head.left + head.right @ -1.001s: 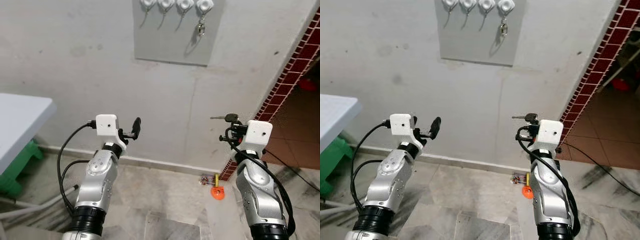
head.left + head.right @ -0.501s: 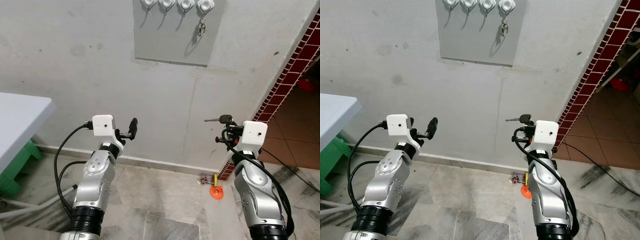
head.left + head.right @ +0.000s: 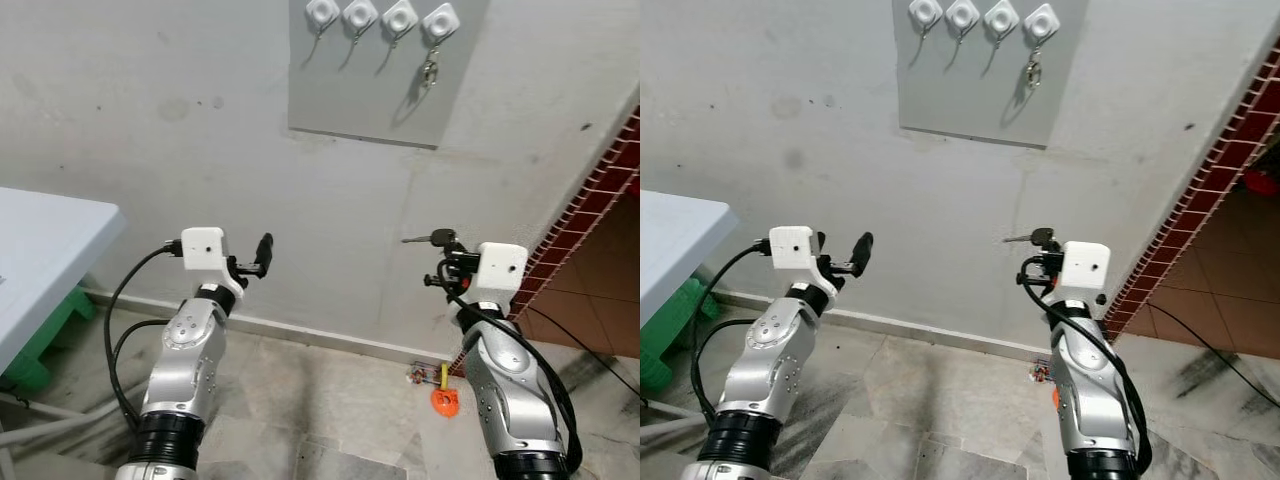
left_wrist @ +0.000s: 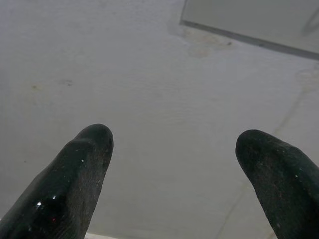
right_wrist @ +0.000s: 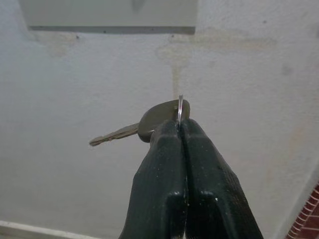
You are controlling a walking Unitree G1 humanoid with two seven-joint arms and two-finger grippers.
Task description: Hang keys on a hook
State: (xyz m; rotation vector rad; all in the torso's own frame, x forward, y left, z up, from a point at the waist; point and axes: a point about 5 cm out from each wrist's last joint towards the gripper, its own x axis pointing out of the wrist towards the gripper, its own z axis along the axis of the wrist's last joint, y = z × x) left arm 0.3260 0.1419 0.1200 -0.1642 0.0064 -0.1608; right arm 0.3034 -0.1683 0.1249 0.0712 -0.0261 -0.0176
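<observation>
Wall (image 3: pixel 200 120) facing robot, grey board (image 3: pixel 385 90) carrying hooks (image 3: pixel 360 18). Right gripper (image 5: pixel 180 130) clamping key (image 5: pixel 149 124); left gripper (image 4: pixel 174 149) holding fingers apart. Marble floor (image 3: pixel 330 400) lying below.

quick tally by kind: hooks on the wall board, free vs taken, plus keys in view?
Free hooks: 3
Taken hooks: 1, with a key bunch hanging from it
Hooks total: 4
Keys in a gripper: 1, the key pinched in the right gripper
Left gripper: open, holds nothing
</observation>
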